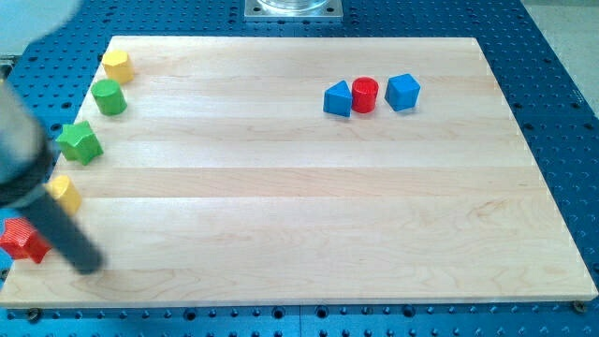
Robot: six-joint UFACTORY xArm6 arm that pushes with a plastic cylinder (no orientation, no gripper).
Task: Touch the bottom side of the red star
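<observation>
The red star (22, 241) lies at the board's lower left edge, partly hidden by my rod. My tip (90, 266) rests on the board just right of and slightly below the star, a short gap away. A yellow block (65, 192) sits just above the rod, partly hidden by it, shape unclear. A green star (80, 142), a green cylinder (109, 96) and a yellow block (118, 65) run up the left edge.
A blue triangular block (338, 98), a red cylinder (364, 94) and a blue block (402, 91) sit close together in a row at the upper right. The wooden board (309, 234) lies on a blue perforated table.
</observation>
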